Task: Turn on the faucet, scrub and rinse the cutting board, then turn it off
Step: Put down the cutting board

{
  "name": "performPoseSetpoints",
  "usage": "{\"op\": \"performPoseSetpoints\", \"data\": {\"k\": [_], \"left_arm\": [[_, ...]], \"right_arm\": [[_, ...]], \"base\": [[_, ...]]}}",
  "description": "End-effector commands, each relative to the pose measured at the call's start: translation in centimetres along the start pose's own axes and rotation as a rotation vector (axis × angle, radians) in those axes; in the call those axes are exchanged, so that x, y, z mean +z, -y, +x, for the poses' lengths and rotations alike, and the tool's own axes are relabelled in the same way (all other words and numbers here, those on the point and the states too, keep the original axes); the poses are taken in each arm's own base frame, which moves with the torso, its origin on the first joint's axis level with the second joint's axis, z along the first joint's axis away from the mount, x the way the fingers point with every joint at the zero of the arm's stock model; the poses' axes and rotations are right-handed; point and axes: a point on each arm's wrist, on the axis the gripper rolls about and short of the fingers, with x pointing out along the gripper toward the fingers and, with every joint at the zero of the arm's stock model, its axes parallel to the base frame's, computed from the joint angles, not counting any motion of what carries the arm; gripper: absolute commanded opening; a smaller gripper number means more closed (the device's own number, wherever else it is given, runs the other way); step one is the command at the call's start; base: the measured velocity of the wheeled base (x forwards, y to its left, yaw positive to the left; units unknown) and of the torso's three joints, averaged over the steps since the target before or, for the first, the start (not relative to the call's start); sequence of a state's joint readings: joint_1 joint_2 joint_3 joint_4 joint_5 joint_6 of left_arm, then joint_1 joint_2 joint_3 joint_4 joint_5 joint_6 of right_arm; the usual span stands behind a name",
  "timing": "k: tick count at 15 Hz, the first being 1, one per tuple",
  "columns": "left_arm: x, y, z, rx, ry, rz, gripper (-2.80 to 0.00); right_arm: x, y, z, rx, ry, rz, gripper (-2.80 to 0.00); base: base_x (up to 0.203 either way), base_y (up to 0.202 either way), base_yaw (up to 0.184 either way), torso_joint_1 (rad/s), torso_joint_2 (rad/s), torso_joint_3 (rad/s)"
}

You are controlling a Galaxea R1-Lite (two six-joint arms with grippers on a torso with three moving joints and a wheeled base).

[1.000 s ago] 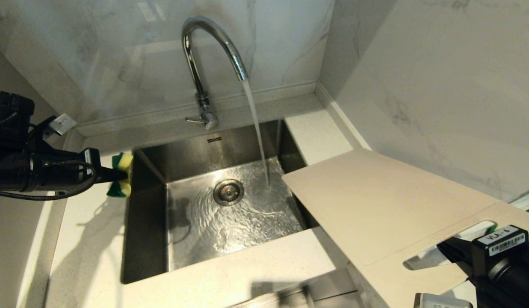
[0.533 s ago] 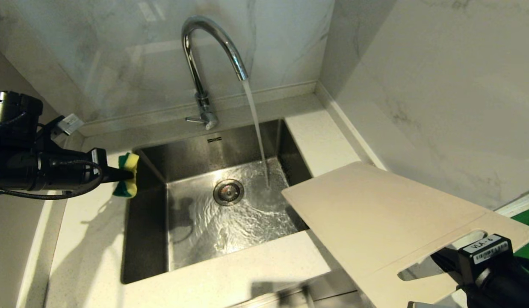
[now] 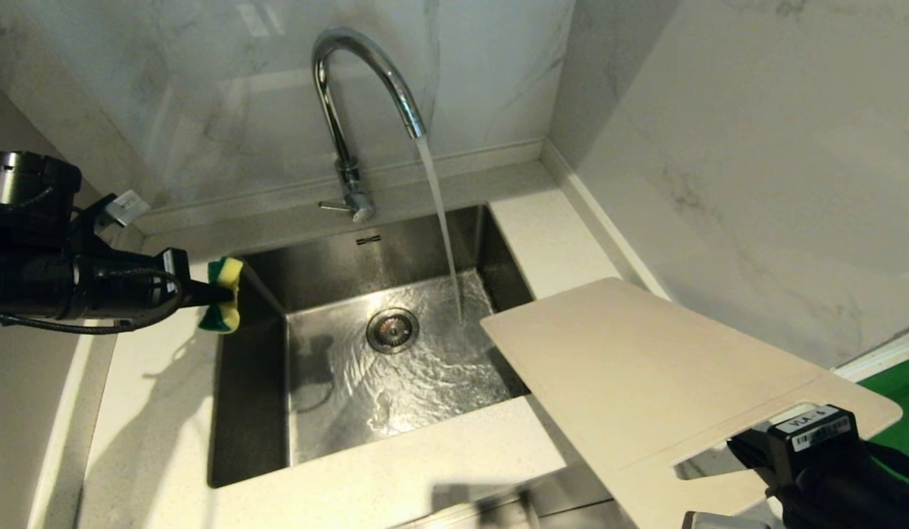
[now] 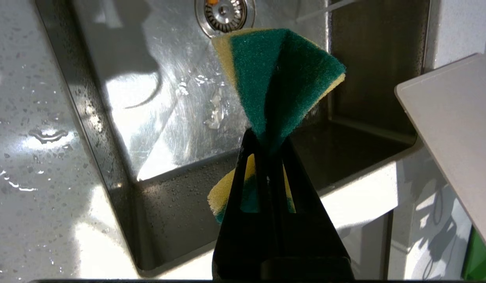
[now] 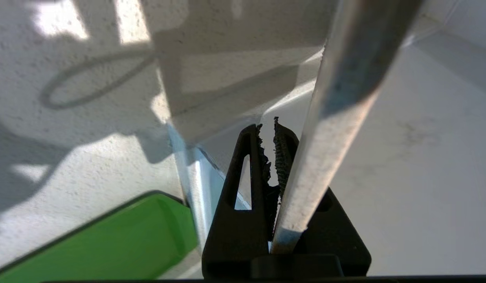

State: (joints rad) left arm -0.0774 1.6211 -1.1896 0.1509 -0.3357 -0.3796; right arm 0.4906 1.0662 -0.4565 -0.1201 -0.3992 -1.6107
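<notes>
1. Right tool (image 3: 755, 448) is clamped on the cutting board (image 3: 645, 367), now lower over the steel sink (image 3: 248, 411).
2. Left tool (image 3: 215, 295) pinches a sponge (image 3: 225, 305), moved toward the basin.
3. White speckled counter (image 3: 153, 411); faucet (image 3: 358, 88) running before marble walls (image 3: 719, 147).

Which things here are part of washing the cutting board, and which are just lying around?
Part of the job:
faucet, running
cutting board, held by right gripper
sponge, held by left gripper
sink

Lying about:
green board
</notes>
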Motion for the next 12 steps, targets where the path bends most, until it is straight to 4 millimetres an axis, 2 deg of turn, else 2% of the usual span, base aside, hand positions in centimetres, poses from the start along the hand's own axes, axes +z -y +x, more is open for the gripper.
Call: {"op": "performPoseSetpoints", "data": {"k": [1, 5, 8, 12], "left_arm": [[0.1, -0.1, 0.3, 0.002, -0.004, -0.004, -2.80], [0.0, -0.3, 0.7, 0.002, -0.015, -0.008, -2.80], [-0.1, -0.6, 1.9, 0.009, -0.039, -0.006, -2.80], [0.2, 0.4, 2.0, -0.024, -0.010, 0.014, -2.80]], "right_arm": [[0.3, -0.2, 0.5, 0.046, 0.016, 0.001, -2.80], [1.0, -0.7, 1.9, 0.126, 0.077, 0.001, -2.80], [1.7, -1.1, 3.3, 0.201, 0.115, 0.027, -2.80], [2.7, -2.2, 4.6, 0.346, 0.222, 0.137, -2.80]], "base": [[0.000, 0.000, 0.000, 0.000, 0.00, 0.000], [0.000, 0.000, 0.000, 0.000, 0.00, 0.000], [0.000, 0.000, 0.000, 0.000, 0.00, 0.000], [0.000, 0.000, 0.000, 0.000, 0.00, 0.000]]}}
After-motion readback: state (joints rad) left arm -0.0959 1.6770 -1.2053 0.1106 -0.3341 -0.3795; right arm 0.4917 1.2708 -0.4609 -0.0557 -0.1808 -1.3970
